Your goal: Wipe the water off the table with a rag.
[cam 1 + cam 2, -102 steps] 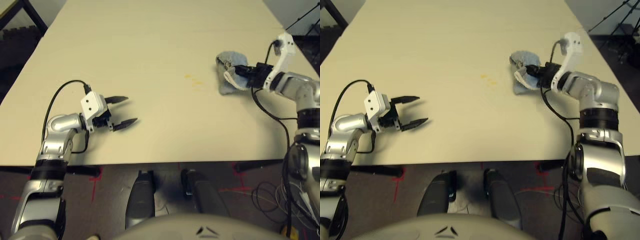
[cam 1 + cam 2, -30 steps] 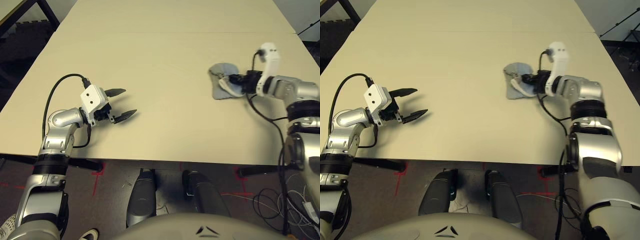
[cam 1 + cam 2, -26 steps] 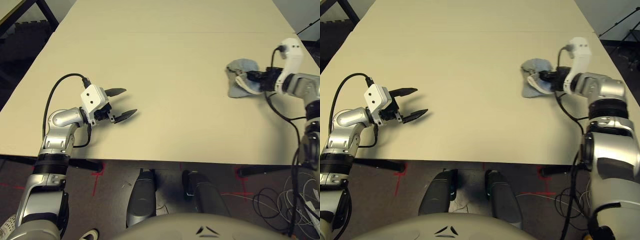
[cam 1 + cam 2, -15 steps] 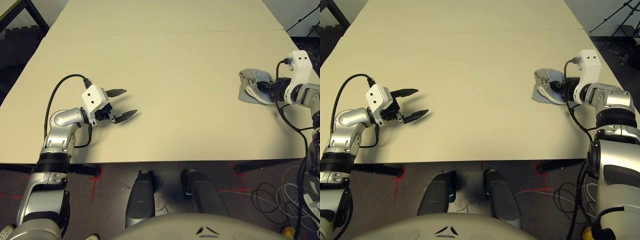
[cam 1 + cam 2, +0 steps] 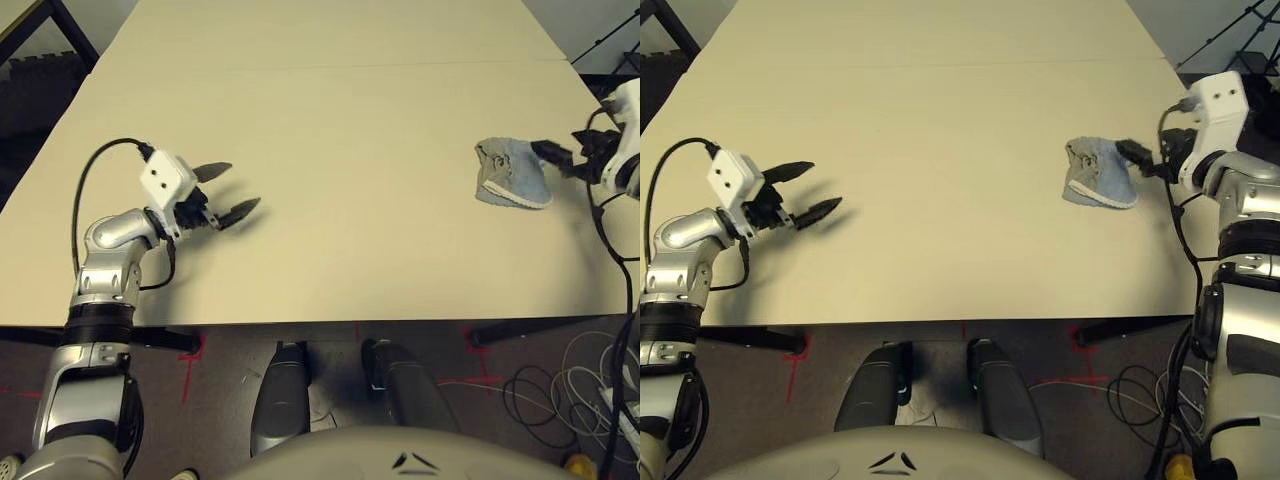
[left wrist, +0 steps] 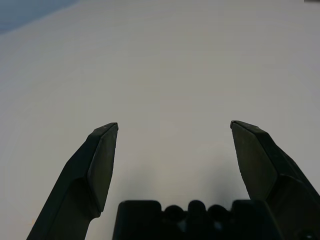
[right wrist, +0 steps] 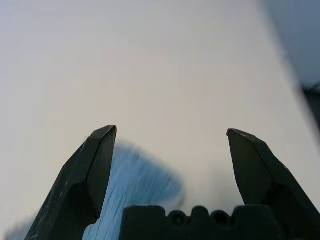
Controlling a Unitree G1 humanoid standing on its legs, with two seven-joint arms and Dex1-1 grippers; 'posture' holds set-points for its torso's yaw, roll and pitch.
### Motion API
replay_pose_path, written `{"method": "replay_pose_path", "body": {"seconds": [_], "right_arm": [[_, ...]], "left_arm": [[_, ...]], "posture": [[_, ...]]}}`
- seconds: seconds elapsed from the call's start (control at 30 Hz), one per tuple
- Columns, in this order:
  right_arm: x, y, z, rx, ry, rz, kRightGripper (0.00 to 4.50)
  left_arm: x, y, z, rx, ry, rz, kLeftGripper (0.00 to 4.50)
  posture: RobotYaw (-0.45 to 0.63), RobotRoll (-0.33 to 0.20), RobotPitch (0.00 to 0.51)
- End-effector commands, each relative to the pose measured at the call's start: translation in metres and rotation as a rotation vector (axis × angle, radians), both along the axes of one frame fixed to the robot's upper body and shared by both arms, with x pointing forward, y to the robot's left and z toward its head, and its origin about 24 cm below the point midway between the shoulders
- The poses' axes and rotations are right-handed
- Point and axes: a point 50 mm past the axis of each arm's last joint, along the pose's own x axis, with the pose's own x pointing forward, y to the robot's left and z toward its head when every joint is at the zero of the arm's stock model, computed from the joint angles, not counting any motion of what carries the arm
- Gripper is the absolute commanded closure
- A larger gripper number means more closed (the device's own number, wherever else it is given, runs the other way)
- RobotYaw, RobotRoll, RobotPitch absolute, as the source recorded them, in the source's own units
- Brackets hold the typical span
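The rag (image 5: pixel 512 173) lies bunched on the table (image 5: pixel 340 130), toward its right side and a little short of the right edge. It is a grey-blue cloth with a whitish hem showing along its near side, and it sits in a loose mound rather than flat.

The right gripper (image 5: pixel 1148 159) is just beside the rag on its right, and its two black fingers are spread wide with nothing between them (the right wrist view shows them far apart). One fingertip reaches close to the rag's upper right corner; from the head views it is hard to tell whether it touches the cloth. In the right wrist view the rag (image 7: pixel 137 192) appears as a blurred blue patch low between the fingers (image 7: pixel 95 170), nearer one of them than the other.

The left gripper (image 5: pixel 229 190) is well apart from all this, over the left part of the table near the front edge, with a white camera block (image 5: pixel 167 180) behind it and a black cable (image 5: pixel 95 170) looping back to the silver forearm. Its fingers are also spread, holding nothing, and the left wrist view shows bare tabletop between them.

A thin seam (image 5: pixel 330 67) runs across the table farther back. No yellow-orange water marks can be made out on the surface.
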Motion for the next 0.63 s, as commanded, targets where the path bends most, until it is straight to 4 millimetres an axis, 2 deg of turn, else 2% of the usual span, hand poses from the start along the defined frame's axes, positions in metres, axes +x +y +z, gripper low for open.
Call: {"method": "replay_pose_path", "body": {"seconds": [0.03,0.2,0.27,0.5,0.63], "right_arm": [[-0.002,-0.005,-0.001,0.012,-0.104,-0.063,0.07],[-0.006,-0.013,-0.009,0.042,-0.169,-0.156,0.07],[-0.009,-0.016,-0.015,0.066,-0.18,-0.19,0.07],[-0.017,-0.025,-0.034,0.146,-0.194,-0.284,0.07],[-0.018,-0.026,-0.039,0.165,-0.19,-0.297,0.07]], "left_arm": [[0.009,0.016,0.011,-0.113,-0.036,0.191,0.0],[0.017,0.037,0.017,-0.204,-0.076,0.406,0.0],[0.019,0.042,0.016,-0.187,-0.093,0.467,0.0],[0.026,0.054,0.014,-0.23,-0.12,0.589,0.0],[0.026,0.055,0.013,-0.22,-0.121,0.589,0.0]], "posture": [[0.25,0.0,0.156],[0.26,0.0,0.153],[0.27,0.0,0.151],[0.26,0.0,0.149],[0.26,0.0,0.151]]}}
